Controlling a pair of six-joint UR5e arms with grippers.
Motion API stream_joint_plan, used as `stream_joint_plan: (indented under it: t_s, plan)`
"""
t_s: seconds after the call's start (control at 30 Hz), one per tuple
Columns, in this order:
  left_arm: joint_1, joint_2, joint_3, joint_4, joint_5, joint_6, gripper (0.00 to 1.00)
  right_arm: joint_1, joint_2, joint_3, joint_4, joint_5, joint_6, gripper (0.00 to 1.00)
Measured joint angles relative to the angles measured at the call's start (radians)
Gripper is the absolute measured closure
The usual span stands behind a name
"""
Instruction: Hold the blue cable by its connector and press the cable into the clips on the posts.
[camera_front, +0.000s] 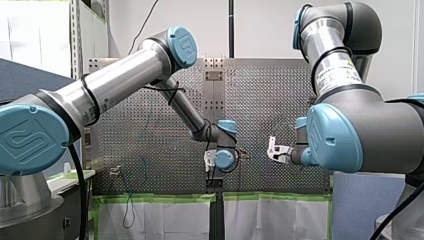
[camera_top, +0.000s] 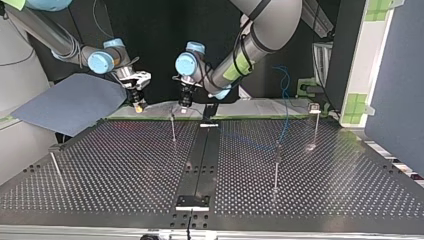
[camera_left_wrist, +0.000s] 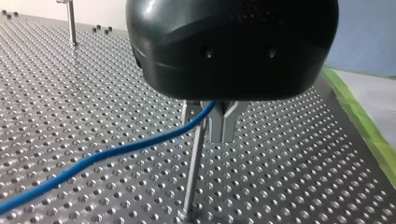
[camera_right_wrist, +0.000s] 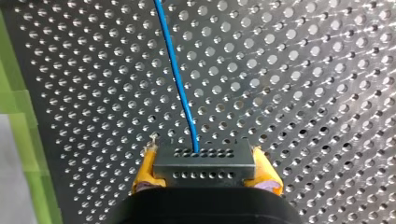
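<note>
blue cable (camera_right_wrist: 180, 79) | r tool (camera_right_wrist: 204, 156) clamps connector (camera_right_wrist: 204, 167) | l tool (camera_left_wrist: 206, 122) at cable, grip unclear

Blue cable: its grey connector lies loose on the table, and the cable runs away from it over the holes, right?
Not quite. The connector is not lying loose: my right arm's yellow-padded fingers clamp it from both sides, as the right wrist view shows. The blue cable does run away from it over the holes of the table.
</note>
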Motion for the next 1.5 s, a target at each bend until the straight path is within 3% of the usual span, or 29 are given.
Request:
stream_joint_plan:
  t_s: [0.3,0.57,0.8,1.17,1.5]
  plan:
    - [0.002,0.000,0.083,-0.056,0.010,-0.012,1.00,-0.004,0.001,-0.029,-0.018,0.047,0.010,1.00]
    - [0.009,0.000,0.101,-0.068,-0.001,-0.019,1.00,-0.003,0.002,-0.032,-0.054,0.096,0.007,1.00]
    - [0.017,0.000,0.102,-0.049,-0.017,-0.021,1.00,0.002,0.003,-0.033,-0.067,0.102,0.005,1.00]
    - [0.007,-0.001,0.102,-0.023,0.000,-0.027,1.00,0.018,0.005,-0.033,-0.077,0.102,-0.006,1.00]
    - [0.019,-0.065,0.102,-0.067,0.006,-0.020,1.00,0.017,0.008,-0.035,-0.083,0.112,-0.006,1.00]
